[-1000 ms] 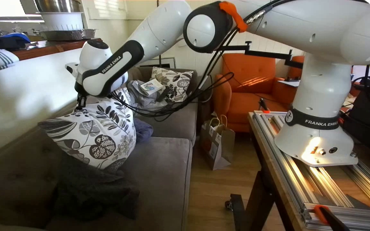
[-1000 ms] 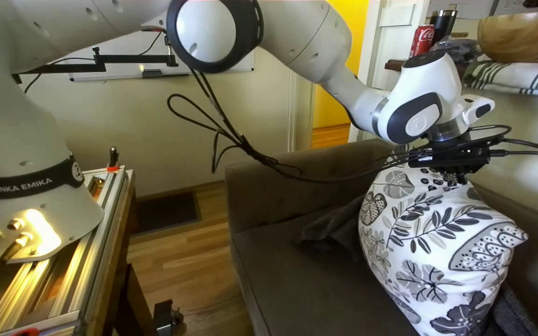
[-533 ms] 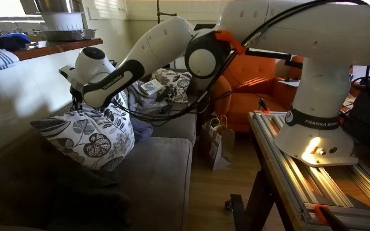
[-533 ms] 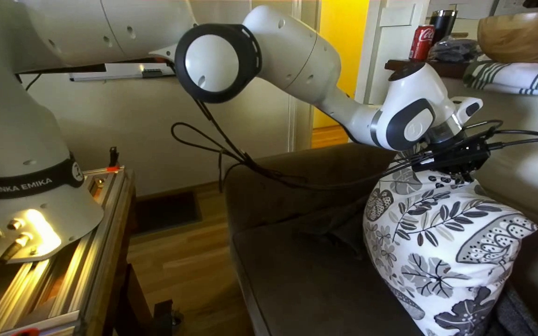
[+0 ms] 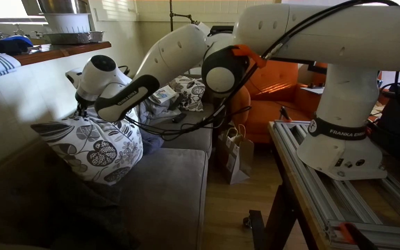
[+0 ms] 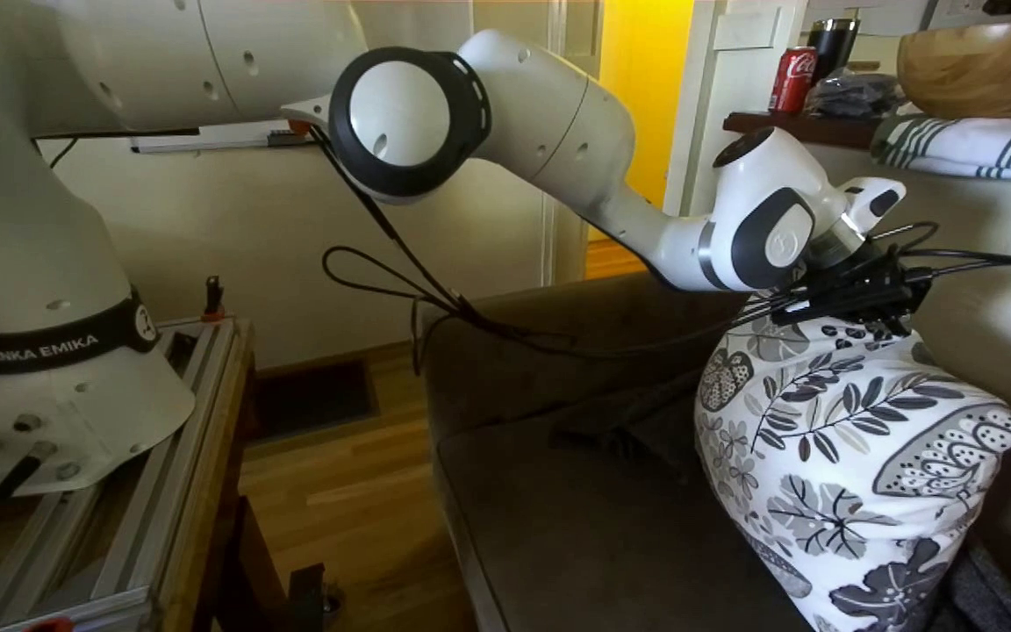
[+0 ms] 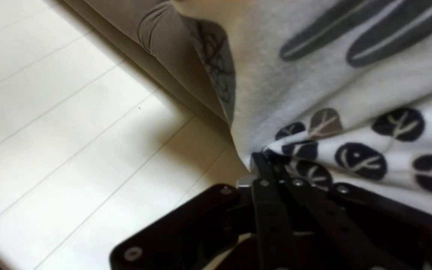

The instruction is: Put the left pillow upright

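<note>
left pillow [image 6: 856, 465] bunches in the downturned pincer [image 7: 266, 156].

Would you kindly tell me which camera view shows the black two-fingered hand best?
The wrist view: there the black two-fingered hand is large and close, shut on gathered fabric of the plump off-white leaf-print pillow. Both exterior views show it smaller, at the pillow's top, its grip harder to make out.
</note>
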Available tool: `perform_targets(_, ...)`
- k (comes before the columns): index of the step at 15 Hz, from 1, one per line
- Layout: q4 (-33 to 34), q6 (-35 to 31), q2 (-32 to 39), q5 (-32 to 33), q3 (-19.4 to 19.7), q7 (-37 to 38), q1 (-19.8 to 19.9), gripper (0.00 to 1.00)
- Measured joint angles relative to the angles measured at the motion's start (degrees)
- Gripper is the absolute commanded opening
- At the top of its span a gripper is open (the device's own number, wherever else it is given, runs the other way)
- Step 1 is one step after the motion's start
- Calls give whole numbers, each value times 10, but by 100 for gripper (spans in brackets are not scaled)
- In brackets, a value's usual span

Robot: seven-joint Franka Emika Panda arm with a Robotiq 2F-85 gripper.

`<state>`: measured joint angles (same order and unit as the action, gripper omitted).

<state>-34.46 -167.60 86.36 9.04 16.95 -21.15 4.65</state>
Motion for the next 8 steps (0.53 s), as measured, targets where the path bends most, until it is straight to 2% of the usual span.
perform_targets(7,-4,8,1,6,-7,6,-1,2)
perform_targets(8,-10,-2,1,6,7,25,-6,2)
